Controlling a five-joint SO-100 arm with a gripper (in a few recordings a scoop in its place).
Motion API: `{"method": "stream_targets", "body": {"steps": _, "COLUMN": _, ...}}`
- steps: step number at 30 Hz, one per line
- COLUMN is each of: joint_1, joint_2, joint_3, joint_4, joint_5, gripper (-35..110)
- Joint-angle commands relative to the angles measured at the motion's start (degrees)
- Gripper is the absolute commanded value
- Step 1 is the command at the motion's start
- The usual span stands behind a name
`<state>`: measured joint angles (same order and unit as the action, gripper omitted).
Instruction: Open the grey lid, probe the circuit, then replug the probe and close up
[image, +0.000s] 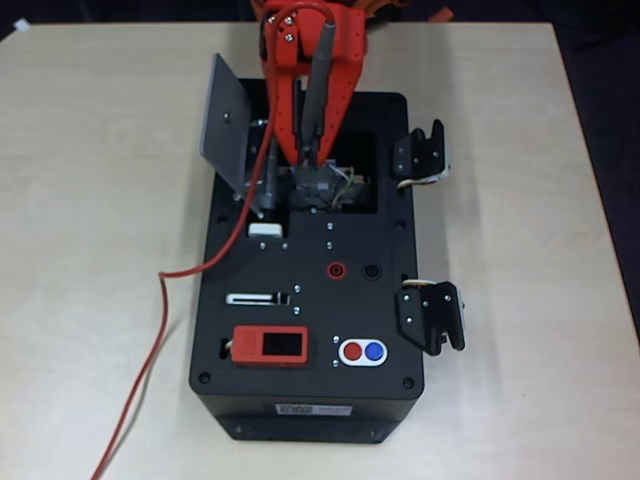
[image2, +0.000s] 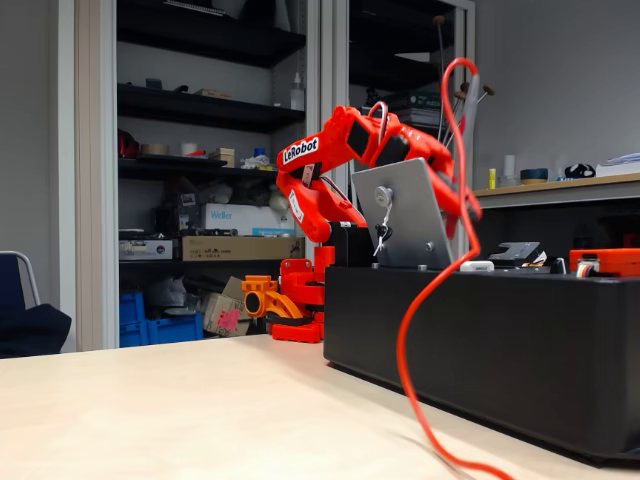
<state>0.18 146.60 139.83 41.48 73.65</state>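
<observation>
Shelves behind in fixed view, grey lid (image2: 402, 214) raised, overhead gripper (image: 312, 160) clasping probe (image: 322, 85) on circuit (image: 322, 185)

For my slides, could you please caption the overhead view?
Red arm's hand holds the probe tip-down in the black box recess, over the circuit, grey lid swung open.

The overhead view was evenly and brightly lit from above, and the pale table (image: 90, 150) looked washed out, with soft short shadows lying to the right of the black box (image: 310, 400). The box's recess was dark and its detail hard to read. The picture was slightly soft throughout. The fixed view was dimmer and low in contrast; the shelves (image2: 200, 110) behind were shadowed, and the red cable (image2: 420, 330) close to the lens was blurred.
</observation>
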Motion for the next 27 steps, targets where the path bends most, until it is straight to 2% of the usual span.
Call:
{"method": "stream_targets", "body": {"steps": 1, "joint_1": -0.09, "joint_2": -0.88, "joint_3": -2.46, "joint_4": -3.69, "joint_5": -0.09, "gripper": 0}}
{"method": "stream_targets", "body": {"steps": 27, "joint_1": -7.65, "joint_2": -29.88, "joint_3": -21.80, "joint_4": -20.04, "joint_5": 7.73, "gripper": 0}}
